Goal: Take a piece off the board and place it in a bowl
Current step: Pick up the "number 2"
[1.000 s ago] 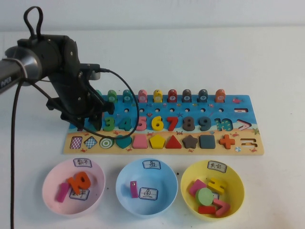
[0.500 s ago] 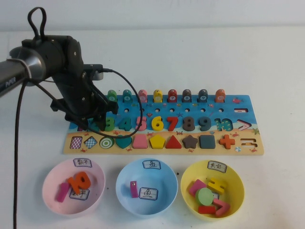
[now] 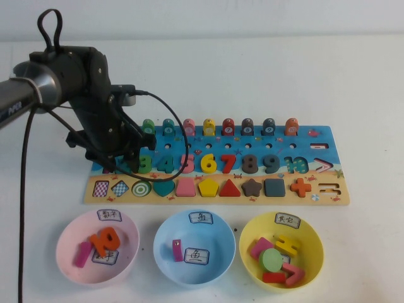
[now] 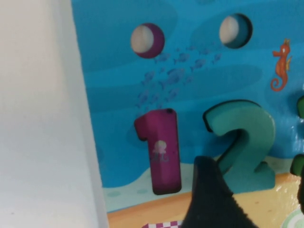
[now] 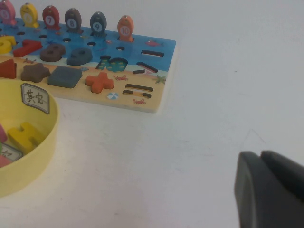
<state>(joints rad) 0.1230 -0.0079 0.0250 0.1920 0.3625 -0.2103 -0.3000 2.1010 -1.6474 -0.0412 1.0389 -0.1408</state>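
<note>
My left gripper [image 3: 120,165] sits over the left end of the board [image 3: 328,189], left of centre in the high view, with its jaws spread wide and holding nothing. In the left wrist view one dark fingertip [image 4: 209,199] pokes up from the bottom edge, just in front of the lower left of the teal-green 2 [image 4: 244,145]; I cannot tell whether it touches the numeral. The 2 lies flat in its recess on the blue part of the board, in the right half of that frame, with the purple 1 [image 4: 161,152] just beside it toward the centre. Two round peg holes sit near the top of that frame, above the numerals.

In the high view the gripper body covers the 2, and the green 3 [image 3: 145,163] shows just to its right, then the rest of the numeral row running toward the right of the frame. The arm reaches in from the upper left, its black cable [image 3: 173,136] looping over the board.

Along the bottom of the high view stand three bowls: the pink bowl [image 3: 69,262] at lower left with an orange 10 [image 3: 105,240] inside, the light blue bowl [image 3: 221,255] at centre, the yellow bowl [image 3: 314,259] at lower right.

My right gripper [image 5: 270,190] shows only in the right wrist view, as a dark mass at the lower right corner above bare table [image 5: 213,71]; its jaws look pressed together.
</note>
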